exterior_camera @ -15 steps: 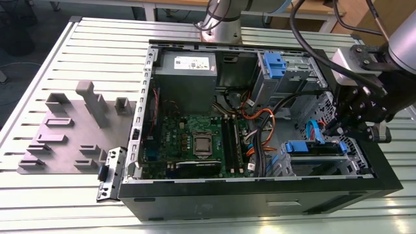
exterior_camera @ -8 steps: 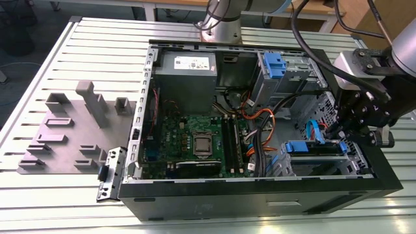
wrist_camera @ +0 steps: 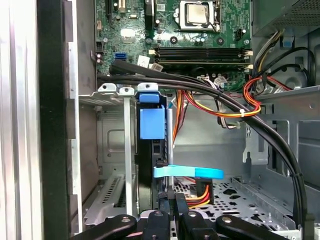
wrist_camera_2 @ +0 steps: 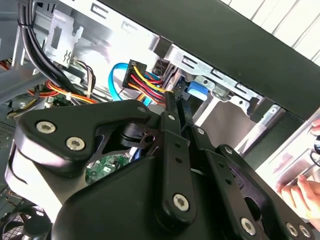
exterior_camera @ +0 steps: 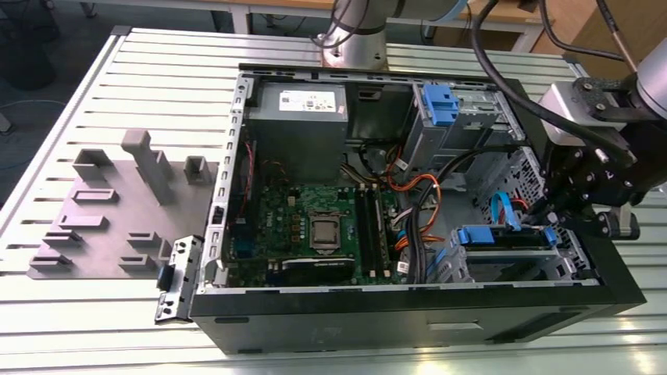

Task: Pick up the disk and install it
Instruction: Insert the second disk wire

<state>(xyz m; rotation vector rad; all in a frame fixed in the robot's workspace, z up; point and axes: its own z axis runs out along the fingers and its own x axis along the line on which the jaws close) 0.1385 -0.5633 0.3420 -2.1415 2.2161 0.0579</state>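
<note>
Black gripper [wrist_camera: 172,200] fingers [wrist_camera_2: 172,107] pressed nearly together with nothing between them, tips beside the blue-railed disk [wrist_camera: 151,150] seated in the computer case [exterior_camera: 417,316] bay.

Open computer case seen from inside. Motherboard [wrist_camera: 170,30] lies beyond the drive cage [wrist_camera: 112,165], CPU socket [wrist_camera: 198,13] and memory slots [wrist_camera: 200,54] visible on it. The disk [wrist_camera: 151,150] sits edge-on in the cage, blue tab [wrist_camera: 152,123] facing the camera. Light-blue flat cable [wrist_camera: 187,172] crosses just beside it. Black cable bundle [wrist_camera: 200,87] and red-orange-yellow wires [wrist_camera: 235,107] run above the perforated case floor [wrist_camera: 240,197]. Gripper [wrist_camera: 174,217] fingers pressed together, close to the disk's edge.
</note>
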